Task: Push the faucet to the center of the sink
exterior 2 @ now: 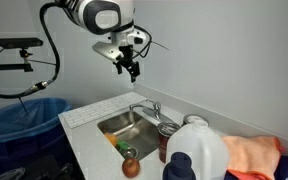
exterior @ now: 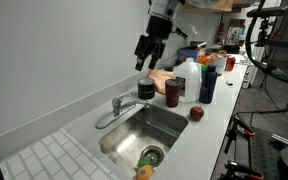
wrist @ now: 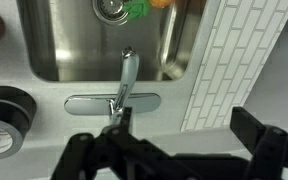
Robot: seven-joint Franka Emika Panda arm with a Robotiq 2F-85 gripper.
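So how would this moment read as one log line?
gripper: open, above faucet, not touching | faucet: pointing out over sink | push: not begun

Cut-offs and blur, wrist and exterior views.
In your wrist view the top edge cuts the sink (wrist: 64, 50) and its drain (wrist: 109, 8), the left edge clips the tape roll (wrist: 4, 118), and the gripper (wrist: 174, 150) runs off the bottom. In an exterior view the white jug (exterior 2: 199, 150) is blurred and cut by the bottom edge, and the faucet (exterior 2: 149, 108) handle is too small to read.
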